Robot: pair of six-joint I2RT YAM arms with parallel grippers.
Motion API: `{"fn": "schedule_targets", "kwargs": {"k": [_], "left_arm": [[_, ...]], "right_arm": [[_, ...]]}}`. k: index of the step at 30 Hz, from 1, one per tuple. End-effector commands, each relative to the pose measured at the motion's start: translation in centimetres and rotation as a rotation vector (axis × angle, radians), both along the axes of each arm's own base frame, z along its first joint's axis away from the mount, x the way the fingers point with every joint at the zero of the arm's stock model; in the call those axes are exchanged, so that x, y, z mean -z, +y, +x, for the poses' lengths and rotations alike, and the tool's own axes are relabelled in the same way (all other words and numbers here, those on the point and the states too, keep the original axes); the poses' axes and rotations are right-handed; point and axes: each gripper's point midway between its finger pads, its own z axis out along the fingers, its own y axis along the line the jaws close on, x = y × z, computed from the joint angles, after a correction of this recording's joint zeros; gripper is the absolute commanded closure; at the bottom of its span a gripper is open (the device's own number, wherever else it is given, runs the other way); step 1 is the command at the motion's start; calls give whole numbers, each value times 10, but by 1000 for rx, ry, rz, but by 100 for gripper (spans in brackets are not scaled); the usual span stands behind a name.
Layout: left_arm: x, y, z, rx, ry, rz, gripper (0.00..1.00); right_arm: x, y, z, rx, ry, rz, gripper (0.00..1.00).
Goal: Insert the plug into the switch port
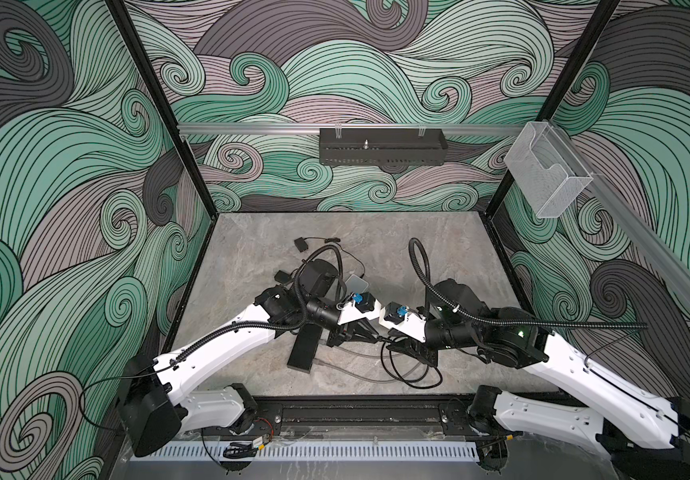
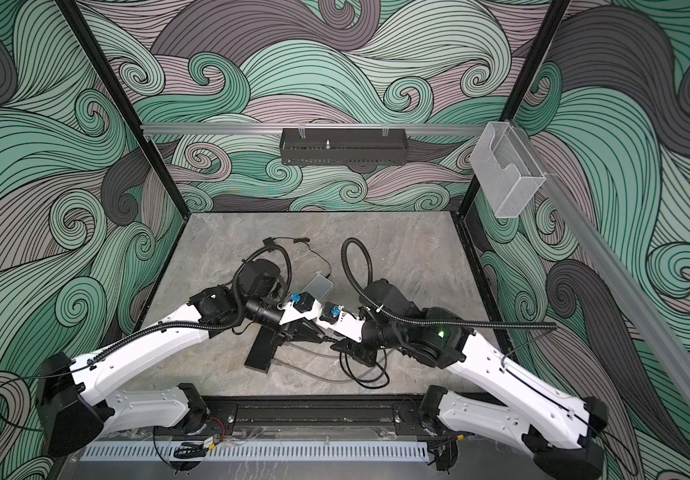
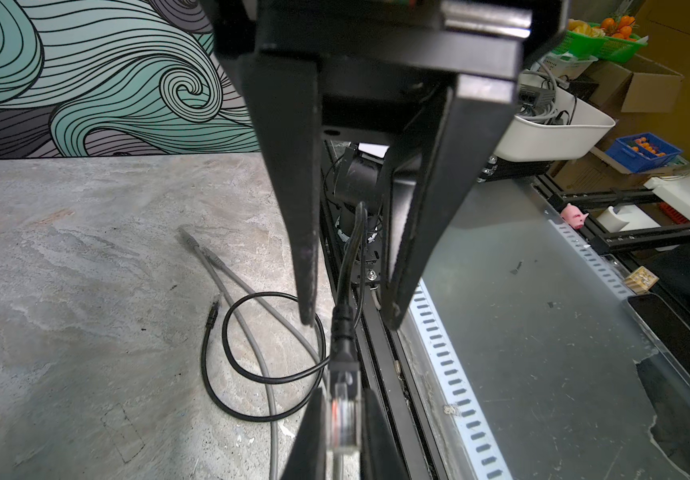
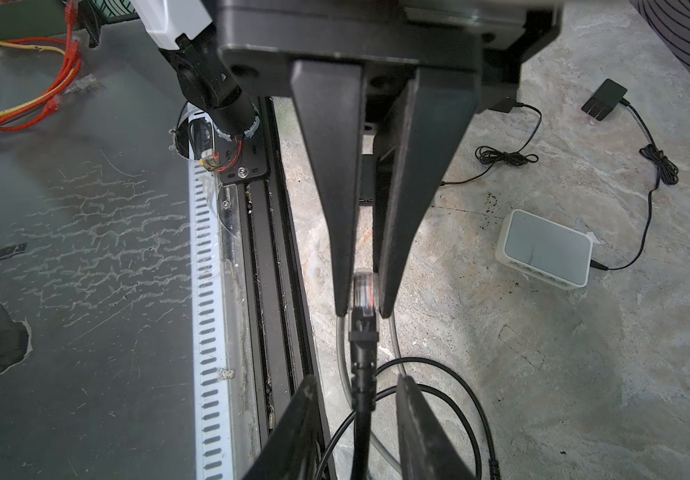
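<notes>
The clear plug (image 3: 345, 415) on a black cable (image 3: 227, 365) is held above the table, near the front rail. My left gripper (image 3: 344, 392) is shut on the plug, also seen in the right wrist view as the plug (image 4: 365, 291) between the left gripper's (image 4: 365, 311) tips. My right gripper (image 4: 358, 378) faces it, open, straddling the cable boot (image 4: 362, 340) without touching it. In a top view the two grippers meet at mid-table, left gripper (image 1: 370, 336), right gripper (image 1: 395, 344). A small white switch (image 4: 543, 253) lies on the table apart from both. Its ports do not show clearly.
A long black box (image 1: 304, 349) lies under the left arm. A loose grey cable (image 3: 252, 332) and the black cable's loops (image 1: 410, 370) lie on the table (image 1: 252, 257). Power adaptors (image 4: 603, 99) and thin cords lie further back. The black front rail (image 1: 360, 415) is close by.
</notes>
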Motion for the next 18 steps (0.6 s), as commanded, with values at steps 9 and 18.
{"fn": "schedule_targets", "kwargs": {"k": [9, 18], "left_arm": [[-18, -2, -6, 39, -30, -50, 100], [-19, -2, -7, 40, -34, -53, 100]], "right_arm": [[7, 0, 5, 34, 1, -8, 57], [-7, -7, 2, 45, 59, 134, 55]]}}
